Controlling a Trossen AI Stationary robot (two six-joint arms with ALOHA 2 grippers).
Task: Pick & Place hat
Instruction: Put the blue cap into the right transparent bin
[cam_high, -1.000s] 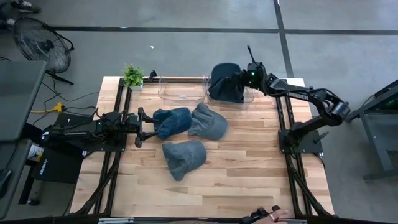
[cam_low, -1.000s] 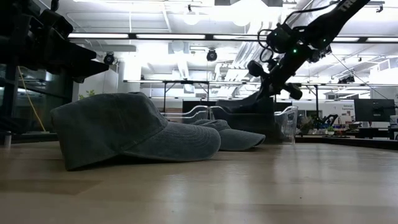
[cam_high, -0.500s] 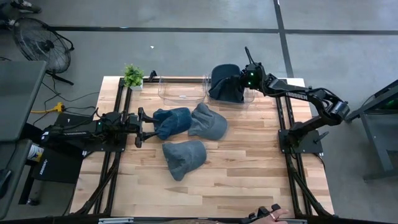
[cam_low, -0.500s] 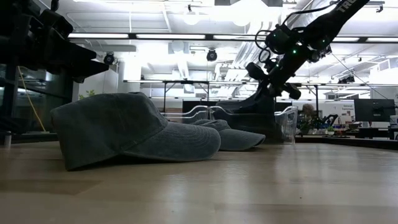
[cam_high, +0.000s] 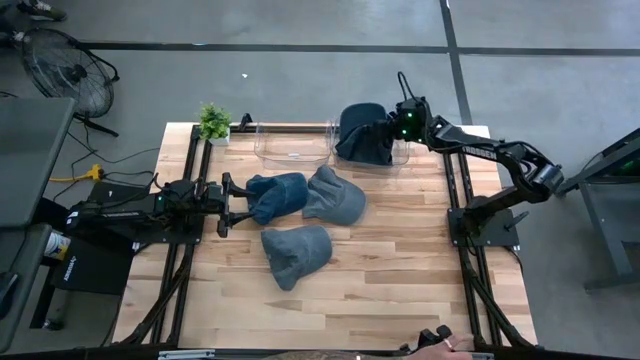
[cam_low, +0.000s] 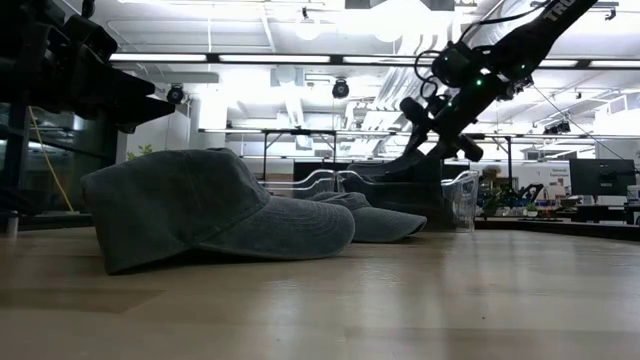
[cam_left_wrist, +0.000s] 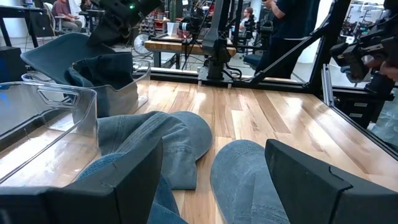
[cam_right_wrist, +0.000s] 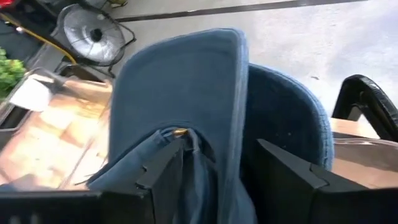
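At the table's far right corner, a dark blue hat (cam_high: 362, 132) sits crumpled in a clear bin (cam_high: 400, 156), brim standing upright. The right gripper (cam_high: 398, 98) hovers just above it, fingers spread and empty; since half a second ago it has drawn slightly back. The left gripper (cam_high: 232, 203) rests spread beside another hat (cam_high: 277, 195).

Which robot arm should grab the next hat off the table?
Probably the left. The left gripper is open right at the nearest hat on the table. The right gripper is far off, over the hat in the clear bin.
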